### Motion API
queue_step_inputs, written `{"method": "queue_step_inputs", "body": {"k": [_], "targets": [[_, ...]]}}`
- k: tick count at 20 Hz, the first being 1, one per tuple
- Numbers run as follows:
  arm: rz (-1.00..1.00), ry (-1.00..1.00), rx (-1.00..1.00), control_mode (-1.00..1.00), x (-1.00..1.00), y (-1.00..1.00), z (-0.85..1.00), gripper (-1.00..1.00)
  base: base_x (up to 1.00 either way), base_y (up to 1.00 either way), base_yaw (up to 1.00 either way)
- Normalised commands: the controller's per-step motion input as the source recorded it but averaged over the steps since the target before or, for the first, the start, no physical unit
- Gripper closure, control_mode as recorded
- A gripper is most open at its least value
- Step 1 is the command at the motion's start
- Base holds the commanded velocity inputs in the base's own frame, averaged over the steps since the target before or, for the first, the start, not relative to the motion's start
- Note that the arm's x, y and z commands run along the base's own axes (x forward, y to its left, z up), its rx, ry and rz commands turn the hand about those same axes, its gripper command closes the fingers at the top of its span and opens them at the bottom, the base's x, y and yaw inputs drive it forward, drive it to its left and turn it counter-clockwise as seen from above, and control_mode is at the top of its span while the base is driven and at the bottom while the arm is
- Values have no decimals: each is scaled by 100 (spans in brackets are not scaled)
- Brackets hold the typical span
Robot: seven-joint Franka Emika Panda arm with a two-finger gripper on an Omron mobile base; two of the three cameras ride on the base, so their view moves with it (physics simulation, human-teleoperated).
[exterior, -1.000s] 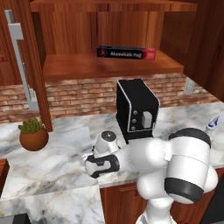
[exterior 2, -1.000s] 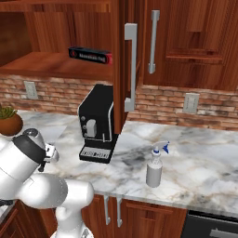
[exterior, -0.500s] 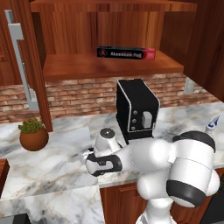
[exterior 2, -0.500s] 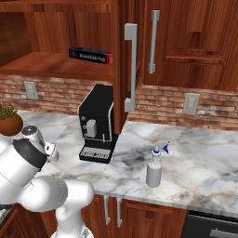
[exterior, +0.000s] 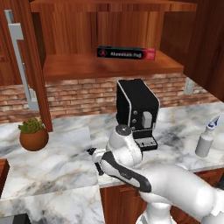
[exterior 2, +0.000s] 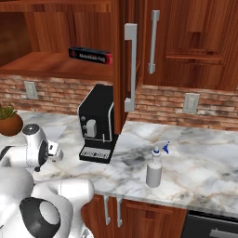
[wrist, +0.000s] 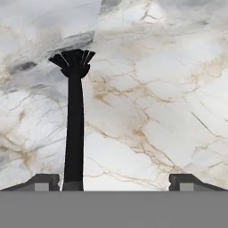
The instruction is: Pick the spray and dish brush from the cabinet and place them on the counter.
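Note:
The dish brush, a slim black stick with a flared dark head, lies flat on the marble counter. My gripper hangs low over it, open wide. The brush handle runs just inside the left fingertip and stands well apart from the right one. The spray stands upright on the counter, to the right of the arm. The cabinet is open above, its wooden shelf showing.
A black coffee machine stands at the back of the counter, just behind my hand. A potted plant sits to the left. A long black-and-red box lies on the shelf. An open door's handle hangs above the machine.
The jaws have gone from nearly shut to wide open, and the dish brush now lies free on the counter. The arm's elbow has swung lower and forward.

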Motion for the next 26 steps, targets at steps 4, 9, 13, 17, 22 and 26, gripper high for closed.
{"method": "queue_step_inputs", "body": {"k": [4,9,13,17,22,26], "targets": [[0,-2,0,-100,-63,-38,87,-100,0,0,0],[0,0,0,-100,-64,-26,99,-100,0,0,0],[0,0,0,-100,-68,-28,88,-100,0,0,0],[0,-1,0,-100,-63,-23,95,-100,0,0,0],[0,0,0,-100,-65,-25,91,-100,0,0,0],[0,-1,0,-100,-71,-29,72,-100,0,0,0]]}}
